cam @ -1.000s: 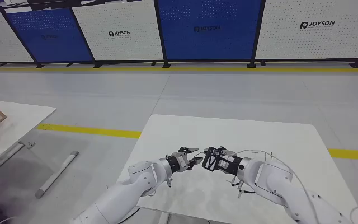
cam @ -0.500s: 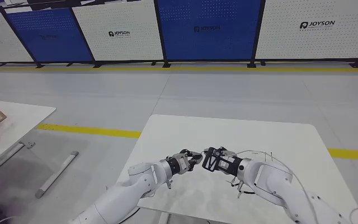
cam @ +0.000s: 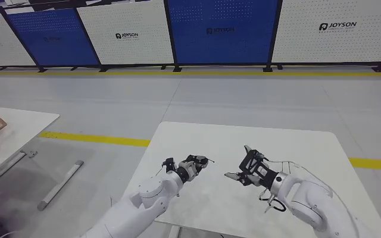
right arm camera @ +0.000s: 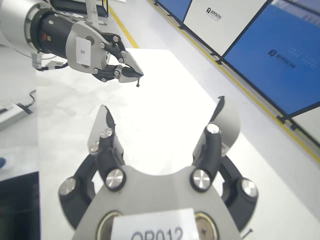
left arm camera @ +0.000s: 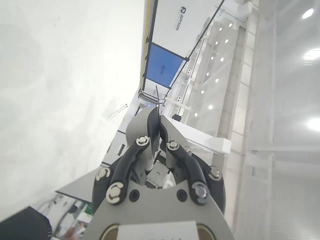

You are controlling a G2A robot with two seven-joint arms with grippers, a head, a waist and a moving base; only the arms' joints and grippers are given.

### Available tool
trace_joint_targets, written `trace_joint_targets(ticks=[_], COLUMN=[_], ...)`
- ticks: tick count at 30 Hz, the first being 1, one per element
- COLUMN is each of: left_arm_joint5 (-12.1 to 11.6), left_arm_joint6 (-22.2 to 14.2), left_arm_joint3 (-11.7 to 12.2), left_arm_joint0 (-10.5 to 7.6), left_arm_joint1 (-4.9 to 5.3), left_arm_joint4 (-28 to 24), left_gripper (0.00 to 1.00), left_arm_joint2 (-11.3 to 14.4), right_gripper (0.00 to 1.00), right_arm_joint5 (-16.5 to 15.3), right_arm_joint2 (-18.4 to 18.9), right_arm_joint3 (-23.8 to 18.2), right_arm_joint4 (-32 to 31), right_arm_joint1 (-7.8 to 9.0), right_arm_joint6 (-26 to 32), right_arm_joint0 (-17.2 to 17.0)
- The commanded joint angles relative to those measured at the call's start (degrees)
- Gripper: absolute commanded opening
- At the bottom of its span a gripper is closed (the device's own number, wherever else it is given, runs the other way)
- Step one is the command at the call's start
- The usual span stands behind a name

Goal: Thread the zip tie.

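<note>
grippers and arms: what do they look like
The left arm and right arm have white shells with thin cables alongside. The left gripper and right gripper share silver-grey bodies, black linkage bars with round silver bolts, pointed grey jaws with black pads, and a white label.

Black zip tie [right arm camera: 138, 83] between left fingers [right arm camera: 130, 63]

zip tie [left arm camera: 157, 97]: black plastic | left tool [left arm camera: 158, 112]: matt grey metal, black ribbed pads [left arm camera: 154, 123] | right tool [right arm camera: 162, 103]: grey metal, glossy screw heads [right arm camera: 114, 177] | desk [right arm camera: 162, 71]: white, smooth, matt
</note>
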Motion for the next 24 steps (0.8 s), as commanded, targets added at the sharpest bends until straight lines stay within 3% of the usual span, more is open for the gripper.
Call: trace_joint_targets(ticks=[1,3,16,19,24], left_arm_joint5=[-3.58,-5.58,-5.82,-8.54,-14.59], left_arm_joint6=[1.27,2.36,2.51,4.22,8.99], left_arm_joint3=[1.19,2.17,2.36,3.24,4.54], left_arm_joint0=[0.20,0.39,0.37,0.52,1.60], left_arm_joint1=[-0.27,-0.71,-0.86,-1.11,-1.97], left_arm_joint4=[8.02,11.46,11.69,17.46,29.86], left_gripper=[0.00,0.00,0.00,0.00,0.00], left_arm_joint2=[1.34,2.55,2.79,3.22,5.43], right_gripper=[1.00,1.00,1.00,1.00,1.00], right_arm_joint5=[0.01,0.01,0.01,0.01,0.01], right_arm_joint2=[0.21,-0.42,-0.54,-0.59,-0.92], right_arm_joint3=[1.10,2.58,2.70,5.93,11.99], right_arm_joint4=[10.61,20.07,20.65,29.63,51.02], right_arm_joint1=[0.36,0.59,0.62,0.14,-0.94], right_arm_joint6=[1.55,5.09,5.41,7.44,19.45], right_arm_joint0=[-1.56,-0.28,0.03,-0.20,3.84])
